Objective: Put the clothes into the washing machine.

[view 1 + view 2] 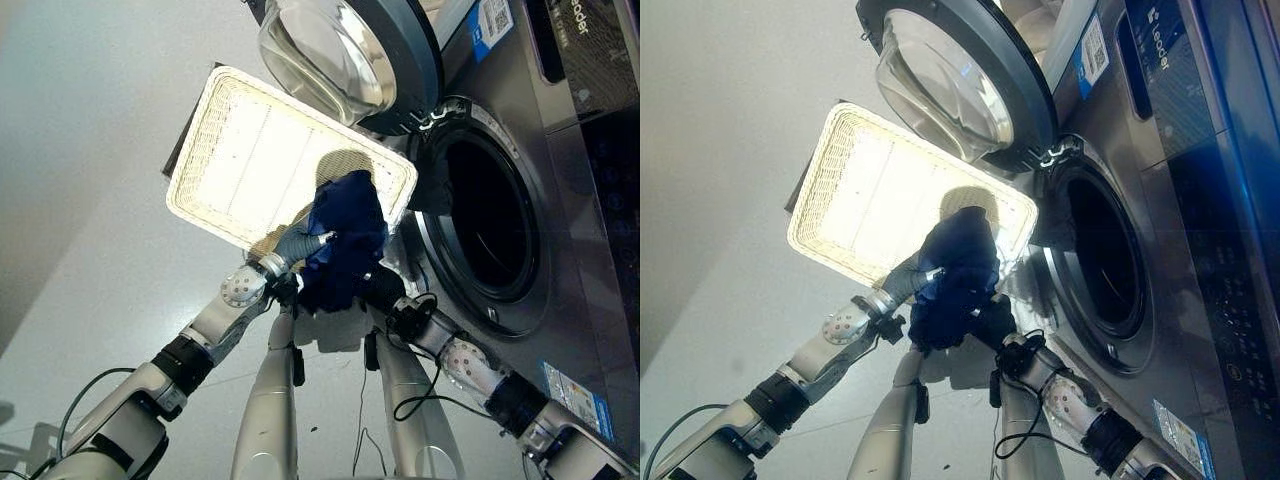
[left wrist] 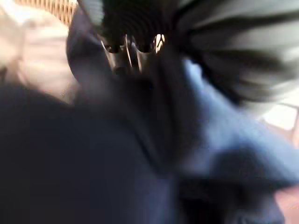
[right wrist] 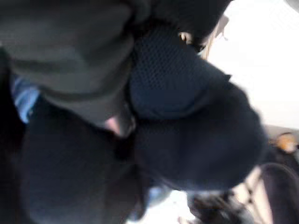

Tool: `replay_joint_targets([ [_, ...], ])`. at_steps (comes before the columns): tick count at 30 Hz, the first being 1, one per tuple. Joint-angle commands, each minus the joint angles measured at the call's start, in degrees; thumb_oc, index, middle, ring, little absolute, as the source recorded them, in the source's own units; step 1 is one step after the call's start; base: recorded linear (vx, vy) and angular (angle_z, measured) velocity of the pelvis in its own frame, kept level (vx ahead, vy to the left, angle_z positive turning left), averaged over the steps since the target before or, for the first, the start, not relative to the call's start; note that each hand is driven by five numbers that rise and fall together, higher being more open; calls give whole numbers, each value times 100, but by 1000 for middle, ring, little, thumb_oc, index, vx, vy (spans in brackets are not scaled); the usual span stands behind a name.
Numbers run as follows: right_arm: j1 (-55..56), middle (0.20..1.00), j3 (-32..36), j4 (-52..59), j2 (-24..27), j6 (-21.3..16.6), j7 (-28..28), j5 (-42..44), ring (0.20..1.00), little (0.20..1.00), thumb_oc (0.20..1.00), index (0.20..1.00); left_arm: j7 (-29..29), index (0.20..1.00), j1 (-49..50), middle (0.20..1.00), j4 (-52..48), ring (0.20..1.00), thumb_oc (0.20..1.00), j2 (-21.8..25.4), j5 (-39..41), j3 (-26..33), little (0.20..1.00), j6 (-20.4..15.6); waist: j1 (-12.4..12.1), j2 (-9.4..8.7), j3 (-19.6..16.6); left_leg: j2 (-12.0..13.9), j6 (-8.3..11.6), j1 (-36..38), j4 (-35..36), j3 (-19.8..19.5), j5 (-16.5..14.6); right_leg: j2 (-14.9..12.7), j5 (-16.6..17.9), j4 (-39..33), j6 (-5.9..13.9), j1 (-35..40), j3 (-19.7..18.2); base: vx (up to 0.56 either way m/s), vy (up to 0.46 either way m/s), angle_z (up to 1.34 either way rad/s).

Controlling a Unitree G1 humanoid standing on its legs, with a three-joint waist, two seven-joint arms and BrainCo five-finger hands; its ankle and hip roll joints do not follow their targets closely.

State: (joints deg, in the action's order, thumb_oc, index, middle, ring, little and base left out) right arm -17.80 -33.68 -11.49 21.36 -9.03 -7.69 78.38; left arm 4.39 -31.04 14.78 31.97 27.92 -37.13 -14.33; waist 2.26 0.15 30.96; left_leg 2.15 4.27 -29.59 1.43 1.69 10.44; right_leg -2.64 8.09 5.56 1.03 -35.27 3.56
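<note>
- The clothes [image 1: 345, 240], a bundle of dark blue fabric, are hanging between our two hands, lifted above the near edge of the basket and not yet inside the washing machine.
- We are reaching in with our left hand [image 1: 300, 241] from the lower left; its silver fingers are lying against the left side of the bundle and look pressed into the cloth, and in the left wrist view the dark fabric is crowding right up against the hand, so we are judging it as gripping the clothes.
- We are bringing our right hand [image 1: 378, 284] up from the lower right, under the bundle. Its fingers are buried in the fabric, so we cannot tell whether they are clenched or relaxed; the right wrist view is giving us dark blue knit cloth pressed close.
- Just beyond the bundle, the pale wicker basket [image 1: 215, 150] is sitting on the floor beside the machine. The part of its bottom that we are seeing is looking bare, so we are judging this bundle to be the last of the load, though the cloth is hiding the near corner.
- Farther to the right, the washing machine [image 1: 570, 230] is standing with its drum opening [image 1: 490, 225] dark and unobstructed, and its round glass door [image 1: 335, 55] is swung wide open above the basket.
- We are reckoning the task as roughly midway: the pick-up is done and the door is already open; what is remaining is carrying the bundle rightward to the opening, pushing it inside and letting go.
</note>
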Motion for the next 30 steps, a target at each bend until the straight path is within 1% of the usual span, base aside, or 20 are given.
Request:
replay_joint_targets([
  [1, 59, 200, 303, 518, -178, -1158, 212, 441, 200, 200, 200, 200, -323, 1000, 249, 1000, -156, 1000, 1000, -106, -672, -59, 1000, 34, 177, 187, -117, -516, -249, -61, -124, 348, -265, 136, -188, 76, 353, 123, 269, 3, 42, -4],
  [2, 123, 200, 362, 473, -260, -1302, 282, 476, 200, 200, 200, 200, -378, 1000, 285, 1000, -141, 1000, 1000, -107, -737, -79, 1000, 145, 190, 198, -117, -517, -252, -57, -121, 360, -267, 136, -183, 68, 352, 125, 254, 3, 34, -4],
  [3, 134, 200, 367, 466, -268, -1319, 284, 479, 200, 200, 200, 200, -383, 1000, 290, 1000, -137, 1000, 1000, -104, -751, -83, 1000, 150, 190, 199, -117, -518, -252, -56, -121, 360, -268, 135, -183, 67, 353, 127, 252, 4, 21, -7],
  [5, 206, 200, 480, 326, -350, -1502, 361, 501, 200, 200, 200, 200, -474, 1000, 321, 1000, -86, 1000, 1000, -59, -910, -158, 1000, 260, 206, 225, -117, -520, -256, -41, -113, 374, -276, 126, -177, 58, 354, 130, 240, 2, 17, -5],
  [6, 224, 200, 567, 213, -394, -1679, 498, 418, 200, 200, 200, 200, -581, 1000, 320, 1000, -40, 1000, 1000, -19, -1056, -222, 1000, 338, 210, 247, -117, -529, -259, -30, -108, 377, -279, 115, -169, 42, 355, 143, 237, -1, 13, -5],
  [9, 216, 200, 703, -1, -470, -1871, 670, 509, 200, 200, 200, 200, -725, 1000, 324, 1000, 101, 1000, 1000, 21, -1021, -257, 1000, 354, 201, 269, -117, -533, -255, -18, -107, 376, -281, 93, -155, 18, 362, 169, 240, 0, 0, -3],
  [12, 165, 200, 819, -240, -480, -1935, 661, 663, 200, 200, 200, 200, -997, 1000, 298, 1000, 249, 1000, 1000, 55, -969, -257, 1000, 363, 188, 291, -117, -536, -251, -6, -104, 384, -285, 82, -150, 6, 362, 183, 250, 0, 0, 0],
  [14, 105, 200, 940, -522, -511, -2009, 566, 1003, 200, 200, 200, 200, -1599, 1000, 303, 1000, 483, 1000, 1000, 28, -965, -196, 1000, 444, 161, 312, -117, -544, -249, 1, -115, 374, -287, 74, -153, 14, 358, 195, 262, 0, 0, 0],
  [16, 105, 200, 940, -522, -511, -2009, 566, 1003, 200, 200, 200, 200, -1599, 1000, 303, 1000, 483, 1000, 1000, 28, -965, -196, 1000, 444, 161, 312, -117, -544, -249, 1, -115, 374, -287, 74, -153, 14, 358, 195, 262, 0, 0, 0],
  [17, 70, 200, 1003, -655, -525, -2060, 501, 1187, 200, 200, 200, 200, -1995, 1000, 293, 1000, 620, 1000, 1000, 5, -1026, -159, 1000, 490, 147, 322, -117, -548, -250, 7, -117, 365, -288, 72, -159, 20, 358, 203, 268, 0, 0, 0],
  [19, 70, 200, 1003, -655, -525, -2060, 501, 1187, 200, 200, 200, 200, -1995, 1000, 293, 1000, 620, 1000, 1000, 5, -1026, -159, 1000, 490, 147, 322, -117, -548, -250, 7, -117, 365, -288, 72, -159, 20, 358, 203, 268, 5, -30, 0],
  [20, -84, 200, 1281, -970, -581, -2204, 445, 1757, 200, 200, 200, 200, -2839, 1000, 316, 1000, 982, 1000, 1000, -72, -923, 110, 1000, 584, 98, 338, -117, -552, -246, 1, -159, 333, -310, 58, -188, 55, 362, 208, 284, 9, -60, 1],
  [21, -84, 200, 1281, -970, -581, -2204, 445, 1757, 200, 200, 200, 200, -2839, 1000, 316, 1000, 982, 1000, 1000, -72, -923, 110, 1000, 584, 98, 338, -117, -552, -246, 1, -159, 333, -310, 58, -188, 55, 362, 208, 284, 17, -109, 1],
  [22, -246, 200, 1712, -1331, -614, -2264, 378, 2642, 200, 200, 200, 200, -3152, 1000, 407, 1000, 1247, 1000, 1000, -150, -784, 462, 1000, 468, 47, 370, -117, -557, -228, 2, -194, 327, -326, 28, -204, 66, 368, 233, 318, 6, -77, 1],
  [23, -430, 200, 2090, -1641, -576, -2263, 284, 3261, 200, 200, 200, 200, -3142, 1000, 428, 1000, 1375, 1000, 1000, -165, -653, 677, 1000, 433, 9, 405, -117, -559, -217, -16, -207, 327, -322, 4, -182, 57, 372, 228, 341, 29, -104, 2],
  [24, -619, 200, 2525, -1871, -503, -2340, 385, 3462, 200, 200, 200, 200, -3084, 1000, 478, 1000, 1526, 1000, 1000, -171, -578, 851, 1000, 396, -18, 442, -117, -559, -204, 45, -211, 320, -367, -26, -228, 77, 388, 287, 379, 17, -86, 2],
  [25, -893, 200, 2974, -2049, -392, -2522, 608, 3462, 200, 200, 200, 200, -3051, 1000, 498, 1000, 1624, 1000, 1000, -146, -502, 967, 1000, 361, -54, 474, -117, -559, -194, 15, -237, 310, -365, -49, -205, 86, 395, 263, 412, 39, -67, 2],
  [28, -1388, 200, 3639, -2305, -62, -2795, 1072, 3462, 200, 200, 200, 200, -2963, 1000, 546, 1000, 1700, 1000, 1000, -81, -399, 1107, 1000, 425, -104, 531, -117, -567, -175, 59, -272, 295, -437, -68, -275, 118, 410, 317, 448, 18, -32, 11],
  [29, -1625, 200, 3898, -2475, 163, -2971, 1269, 3462, 200, 200, 200, 200, -2921, 1000, 585, 1000, 1706, 1000, 1000, -38, -318, 1164, 1000, 430, -125, 556, -117, -570, -174, 62, -285, 288, -460, -74, -297, 128, 411, 324, 457, 0, 0, 0],
  [30, -1682, 200, 3936, -2502, 197, -2975, 1287, 3462, 200, 200, 200, 200, -2911, 1000, 571, 1000, 1705, 1000, 1000, -33, -308, 1179, 1000, 429, -131, 562, -117, -569, -177, 15, -292, 293, -430, -73, -259, 122, 404, 282, 458, 0, 0, 0],
])
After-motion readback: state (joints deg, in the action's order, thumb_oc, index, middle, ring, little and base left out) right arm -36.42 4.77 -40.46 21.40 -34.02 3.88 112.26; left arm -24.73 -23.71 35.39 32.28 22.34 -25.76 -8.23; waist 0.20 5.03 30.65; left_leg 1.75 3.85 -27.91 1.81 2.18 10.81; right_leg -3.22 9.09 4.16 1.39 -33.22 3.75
